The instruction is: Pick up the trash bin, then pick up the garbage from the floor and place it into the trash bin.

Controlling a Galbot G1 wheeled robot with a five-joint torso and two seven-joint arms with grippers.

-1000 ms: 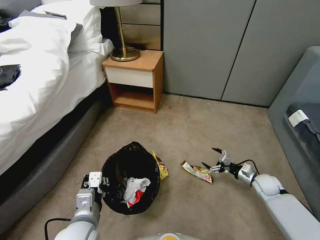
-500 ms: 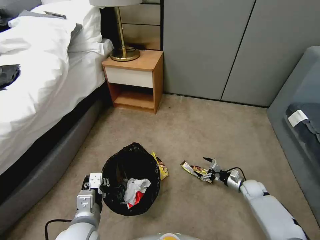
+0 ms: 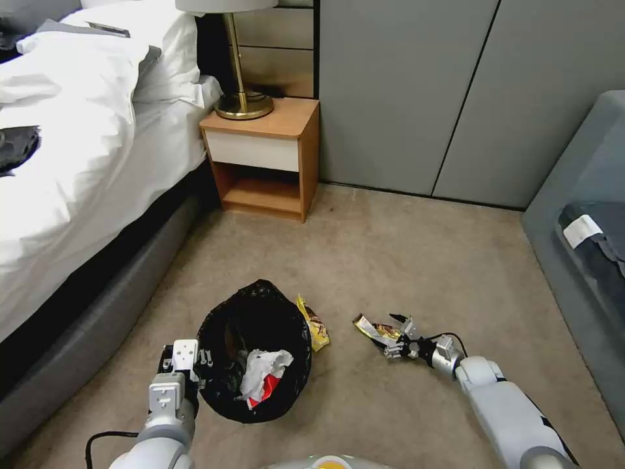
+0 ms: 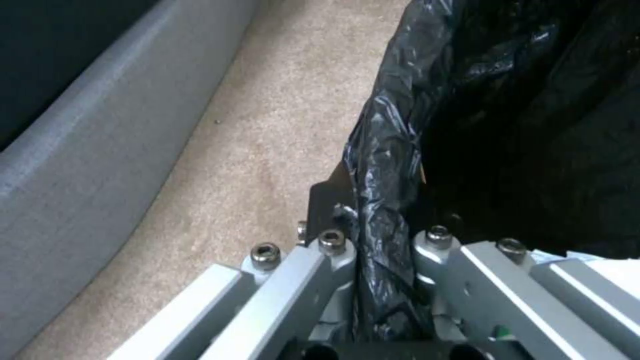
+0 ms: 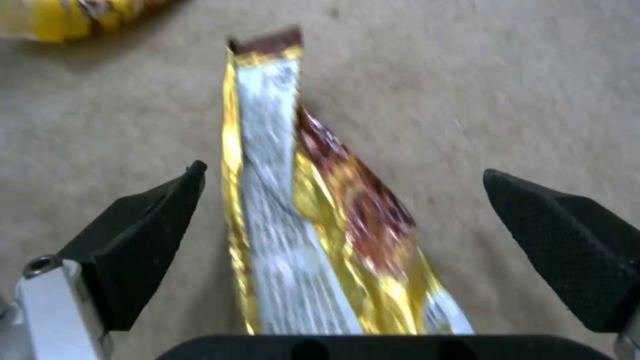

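Observation:
The trash bin (image 3: pixel 221 326), lined with a black bag (image 4: pixel 400 125), stands on the carpet holding a white tissue and a red-and-white carton (image 3: pixel 263 376). My left gripper (image 3: pixel 189 372) is shut on the bin's near-left rim, pinching the bag (image 4: pixel 383 225). Of the garbage, a gold-and-brown snack wrapper (image 3: pixel 371 327) lies flat on the floor right of the bin. My right gripper (image 3: pixel 391 335) is low over it, open, with one finger on each side of the wrapper (image 5: pixel 313 215). A yellow wrapper (image 3: pixel 316 327) lies against the bin's right side.
A bed with a grey base (image 3: pixel 97 326) runs along the left. A wooden nightstand (image 3: pixel 263 163) with a lamp stands at the back, and a grey sofa (image 3: pixel 579 215) on the right. Bare carpet (image 3: pixel 403 260) lies beyond the wrappers.
My right gripper has moved left and down over the gold-and-brown wrapper and now straddles its end. The left gripper and the bin have stayed put.

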